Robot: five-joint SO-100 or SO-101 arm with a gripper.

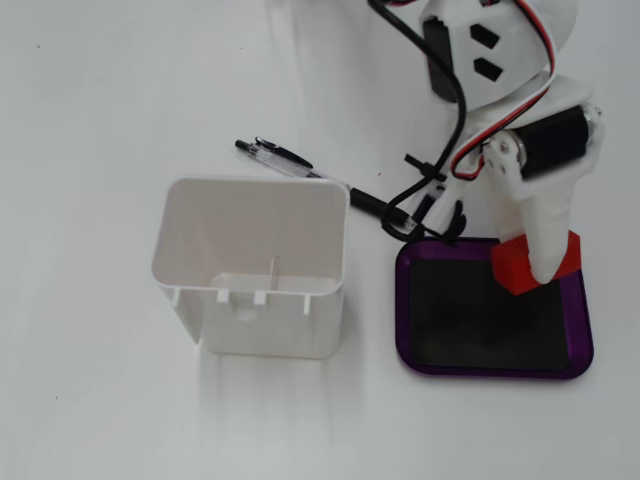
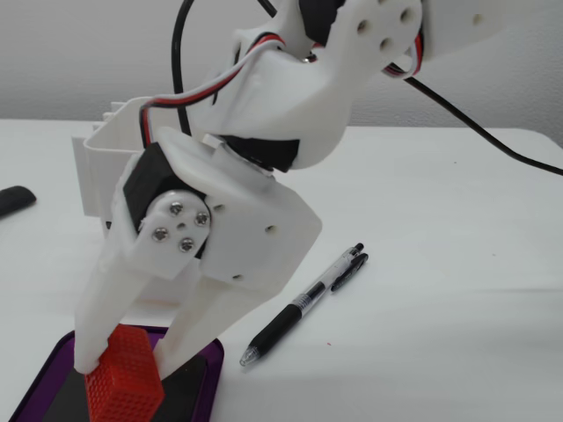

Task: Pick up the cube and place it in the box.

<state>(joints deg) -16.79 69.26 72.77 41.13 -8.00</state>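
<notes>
The cube (image 1: 518, 266) is pinched between the gripper's (image 1: 540, 268) two white fingers, directly over the box (image 1: 420, 352) — its red body shows on either side of the finger tip in the downward-looking fixed view. There it sits above the box's upper right corner, its long axis running roughly left to right and tilted a little, one end near the right rim. In the low fixed view the cube (image 2: 123, 378) is held between the fingers (image 2: 106, 308) of the gripper (image 2: 132, 360) just above the black floor of the box (image 2: 207, 378); whether its lower edge already touches that floor I cannot tell.

So the relation that matters is vertical — the cube is inside the rim's outline and the floor lies straight beneath it. Judging from this, the carry is nearly finished and what remains is to spread the fingers and let go. Because the cube hangs close to the right rim, it could come to rest against it.

Further out on the worktop (image 1: 90, 400), a white container (image 1: 255, 265) stands left of the box, and a pen (image 1: 275, 157) lies beyond it.
</notes>
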